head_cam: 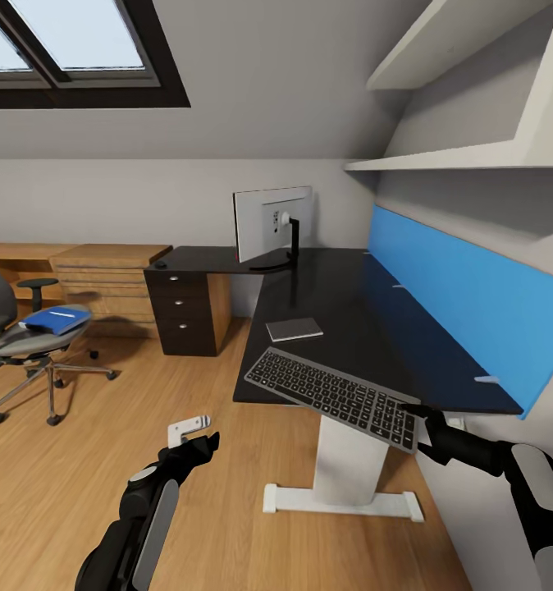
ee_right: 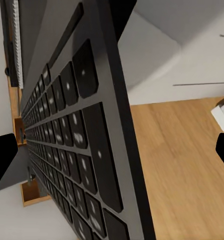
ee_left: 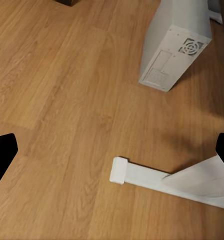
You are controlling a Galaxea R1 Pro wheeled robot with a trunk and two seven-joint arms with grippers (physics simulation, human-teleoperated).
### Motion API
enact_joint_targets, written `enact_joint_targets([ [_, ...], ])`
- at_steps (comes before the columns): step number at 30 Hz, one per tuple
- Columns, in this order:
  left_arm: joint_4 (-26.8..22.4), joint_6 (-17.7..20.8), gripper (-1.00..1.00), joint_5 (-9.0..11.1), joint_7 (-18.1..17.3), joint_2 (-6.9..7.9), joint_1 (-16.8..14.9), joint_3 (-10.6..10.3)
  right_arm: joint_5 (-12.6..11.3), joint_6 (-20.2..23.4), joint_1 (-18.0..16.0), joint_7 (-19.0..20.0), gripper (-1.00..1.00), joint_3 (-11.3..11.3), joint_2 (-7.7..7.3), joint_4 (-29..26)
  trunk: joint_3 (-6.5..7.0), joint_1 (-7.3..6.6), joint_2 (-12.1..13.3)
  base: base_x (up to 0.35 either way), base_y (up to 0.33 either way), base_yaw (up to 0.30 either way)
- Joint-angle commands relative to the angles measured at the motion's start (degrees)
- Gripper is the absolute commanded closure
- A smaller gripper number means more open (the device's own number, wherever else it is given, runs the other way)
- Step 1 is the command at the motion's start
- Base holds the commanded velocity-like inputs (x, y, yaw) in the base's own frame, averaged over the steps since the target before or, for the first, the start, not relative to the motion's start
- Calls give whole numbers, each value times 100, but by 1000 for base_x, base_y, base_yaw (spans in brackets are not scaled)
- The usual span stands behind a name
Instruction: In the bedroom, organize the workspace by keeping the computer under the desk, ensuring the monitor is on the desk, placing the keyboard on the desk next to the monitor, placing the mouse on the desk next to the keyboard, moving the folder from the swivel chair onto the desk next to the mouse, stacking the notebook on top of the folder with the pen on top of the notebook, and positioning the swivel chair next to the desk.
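The right arm's black gripper (head_cam: 418, 427) clamps the near end of a slim grey keyboard with dark keys (head_cam: 335, 396), holding it tilted over the front edge of the glossy black L-shaped desk with a bright blue back panel (head_cam: 342, 295). In the right wrist view the dark keys (ee_right: 77, 145) run away in rows of smooth, faintly reflective caps; no lettering on them can be read. A thin, flat grey notebook (head_cam: 294, 329) lies on the desk just beyond the keyboard, apart from it. At the desk's far corner stands the large thin monitor (head_cam: 272, 223), its silver-grey back and curved black stand facing the camera; small markings on the back panel are too blurred to read. A small dark rounded mouse (head_cam: 160, 264) sits on the desk's left wing above dark drawers with round silver knobs (head_cam: 176, 308).

Well off to the left, a grey upholstered swivel chair with a chrome star base (head_cam: 30, 361) carries a flat bright blue folder (head_cam: 57, 319) with a thin pale pen (head_cam: 61, 314) on top. The left gripper (head_cam: 201, 439) hangs over the wood-grain plank floor (head_cam: 104, 460), fingers apart, grasping nothing. In its wrist view a pale grey-white boxy computer tower (ee_left: 174, 42) with a round vent grille stands upright on the floor by the desk's white foot (ee_left: 156, 177).
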Motion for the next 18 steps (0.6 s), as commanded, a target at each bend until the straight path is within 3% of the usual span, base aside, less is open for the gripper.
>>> enact_joint_targets([
  [1, -7, 24, -100, 61, 41, -3, -3, 4, -42, 24, -4, -43, -100, -8, 1, -4, -6, 0, -3, 6, 6, 0],
  [7, -6, 24, -100, 61, 44, -3, -3, 5, -42, 24, -4, -43, -100, 27, 1, -17, -6, 0, -3, 2, 2, 0],
  [8, -6, 24, -100, 61, 44, -3, -3, 4, -42, 24, -4, -43, 100, 44, 1, -18, -6, 0, -3, 0, 0, 0],
  [9, -6, 26, -100, 61, 45, -3, -3, 4, -42, 24, -4, -36, 100, 222, -5, -44, -6, 0, -3, 0, 0, 0],
  [13, -6, 27, -100, 61, 45, -3, -3, 5, -39, 9, -4, -34, 100, 413, -8, -63, -6, 0, -3, 0, 0, 0],
  [18, -6, 29, -100, 61, 45, -3, -3, 7, -34, 5, -4, -34, 100, 444, -8, -63, -6, 0, -3, 0, 0, 0],
])
